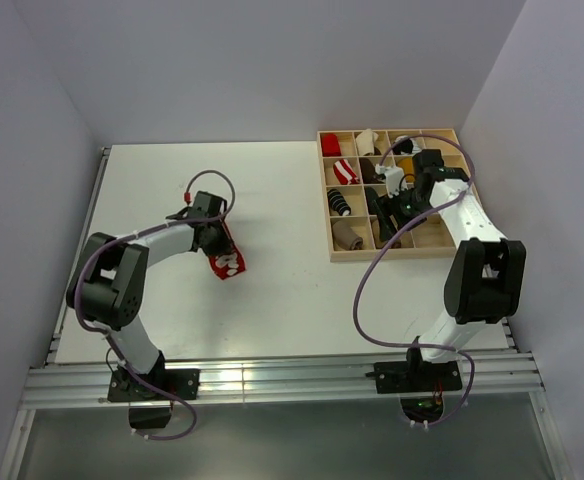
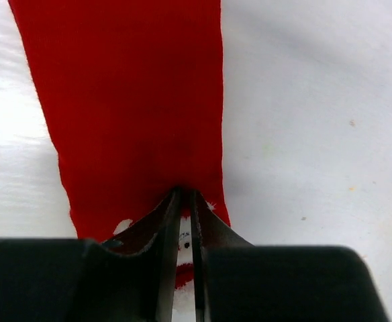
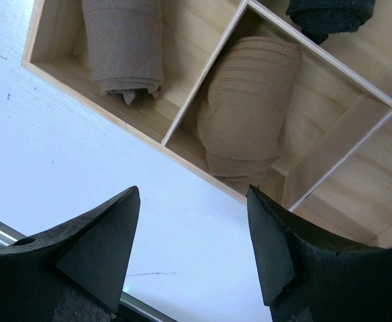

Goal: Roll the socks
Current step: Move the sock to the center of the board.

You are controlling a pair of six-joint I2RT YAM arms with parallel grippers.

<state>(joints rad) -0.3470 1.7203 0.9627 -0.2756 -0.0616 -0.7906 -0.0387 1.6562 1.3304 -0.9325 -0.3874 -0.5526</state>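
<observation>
roughly halfway, by my reading: two tan rolls (image 3: 250, 100) already sit wound up in neighbouring compartments along the near side of the wooden tray (image 3: 357, 194) on the right. the red sock (image 2: 135, 100) is not yet rolled and appears to lie as a flat strip on the table (image 1: 302, 290), left of centre. the left gripper (image 2: 186, 198) is clamped onto one end of it, fingers pressed together with fabric between them, right by the small white marks. from above, the sock's long axis runs roughly near to far, its near end swung slightly right. in the wrist view it stretches straight away from the fingertips. the right gripper (image 3: 192, 208) hovers above the tray's near side, jaws spread wide and holding nothing.
</observation>
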